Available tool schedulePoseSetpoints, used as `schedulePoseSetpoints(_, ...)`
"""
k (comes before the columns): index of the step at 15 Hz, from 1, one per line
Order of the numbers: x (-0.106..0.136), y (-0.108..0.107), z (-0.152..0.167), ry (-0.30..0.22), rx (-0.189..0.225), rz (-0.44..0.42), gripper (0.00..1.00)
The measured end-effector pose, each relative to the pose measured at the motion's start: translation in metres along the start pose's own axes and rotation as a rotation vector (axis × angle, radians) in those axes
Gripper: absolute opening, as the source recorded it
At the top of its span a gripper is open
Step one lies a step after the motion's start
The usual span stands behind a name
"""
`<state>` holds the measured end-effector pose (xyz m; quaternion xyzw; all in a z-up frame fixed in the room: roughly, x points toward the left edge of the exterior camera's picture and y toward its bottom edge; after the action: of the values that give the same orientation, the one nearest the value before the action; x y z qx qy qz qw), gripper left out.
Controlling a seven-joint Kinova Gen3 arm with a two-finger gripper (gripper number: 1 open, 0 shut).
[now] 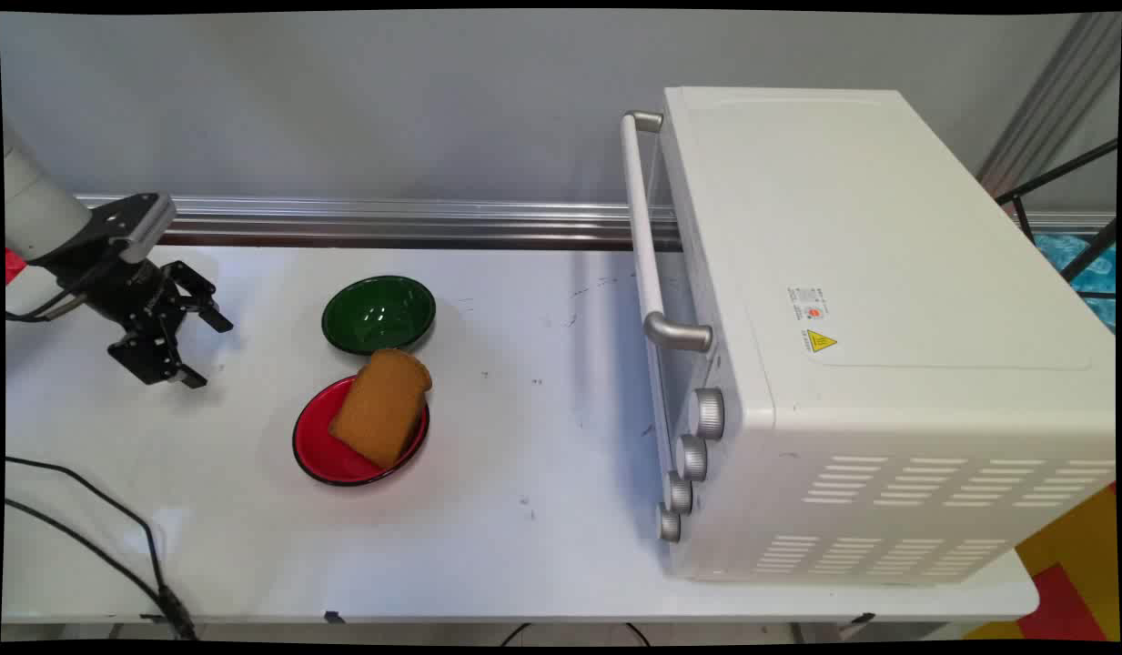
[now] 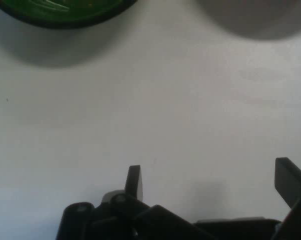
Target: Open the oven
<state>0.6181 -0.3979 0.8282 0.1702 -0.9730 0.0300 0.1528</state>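
Black cables (image 1: 96, 528) trail over the worktop (image 1: 524, 546) at its near left corner. Further back on the left side, the end effector (image 1: 206, 350) hovers above bare worktop with its fingers (image 2: 134, 181) spread apart and nothing between them. Toward the middle from it sits a red plate (image 1: 319, 450) with a slice of bread (image 1: 381, 407) leaning on its rim, and just behind that a green bowl (image 1: 379, 314). A white toaster oven (image 1: 870, 346) fills the right side, door shut.
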Motion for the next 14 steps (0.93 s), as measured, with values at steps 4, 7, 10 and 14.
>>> schedulePoseSetpoints(4,0.005,-0.002,-0.004,0.017,-0.020,-0.042,1.00)
schedulePoseSetpoints(7,0.009,-0.002,-0.007,0.029,-0.035,-0.068,1.00)
schedulePoseSetpoints(10,0.015,-0.003,-0.011,0.045,-0.039,-0.088,1.00)
schedulePoseSetpoints(14,0.033,0.000,-0.027,0.077,-0.047,-0.108,1.00)
